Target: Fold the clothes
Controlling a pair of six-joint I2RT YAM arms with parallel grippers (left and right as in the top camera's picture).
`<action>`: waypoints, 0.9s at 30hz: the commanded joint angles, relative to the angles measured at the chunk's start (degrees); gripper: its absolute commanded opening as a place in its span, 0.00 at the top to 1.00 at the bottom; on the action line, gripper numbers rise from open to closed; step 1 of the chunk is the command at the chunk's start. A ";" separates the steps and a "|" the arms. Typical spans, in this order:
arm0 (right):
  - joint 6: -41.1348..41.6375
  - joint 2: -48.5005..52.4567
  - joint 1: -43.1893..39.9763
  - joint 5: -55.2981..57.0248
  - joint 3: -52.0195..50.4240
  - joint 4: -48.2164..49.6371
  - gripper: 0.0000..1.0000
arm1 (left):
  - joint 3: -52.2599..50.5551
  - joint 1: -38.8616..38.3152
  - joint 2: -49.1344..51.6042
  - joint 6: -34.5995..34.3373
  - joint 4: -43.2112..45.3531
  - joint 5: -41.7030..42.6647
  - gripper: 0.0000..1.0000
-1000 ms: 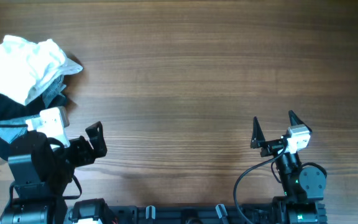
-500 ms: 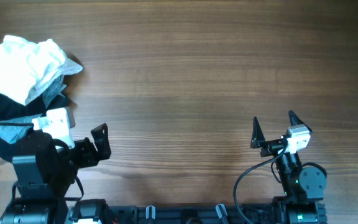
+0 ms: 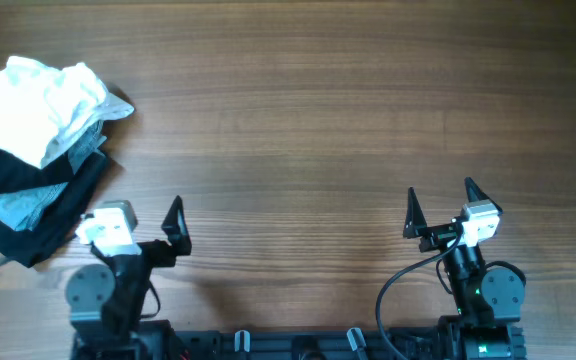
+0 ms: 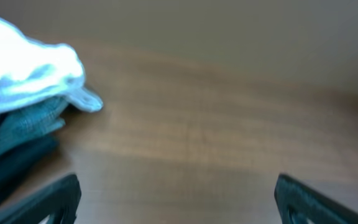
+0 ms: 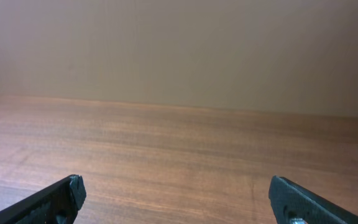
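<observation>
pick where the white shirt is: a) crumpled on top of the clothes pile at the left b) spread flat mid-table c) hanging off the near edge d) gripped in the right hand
a: the white shirt lies crumpled on the black garment and blue-grey garment at the left of the table.

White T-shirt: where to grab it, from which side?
Probably the loose flap sticking out of the white T-shirt toward the table middle. It's crumpled atop a black garment and blue-grey garment, so bring the open left gripper down on that free side.
</observation>
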 commanded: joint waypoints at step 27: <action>0.66 -0.17 0.13 0.57 -0.02 0.15 0.00 | -21.62 -0.26 -8.68 0.74 24.96 1.73 0.00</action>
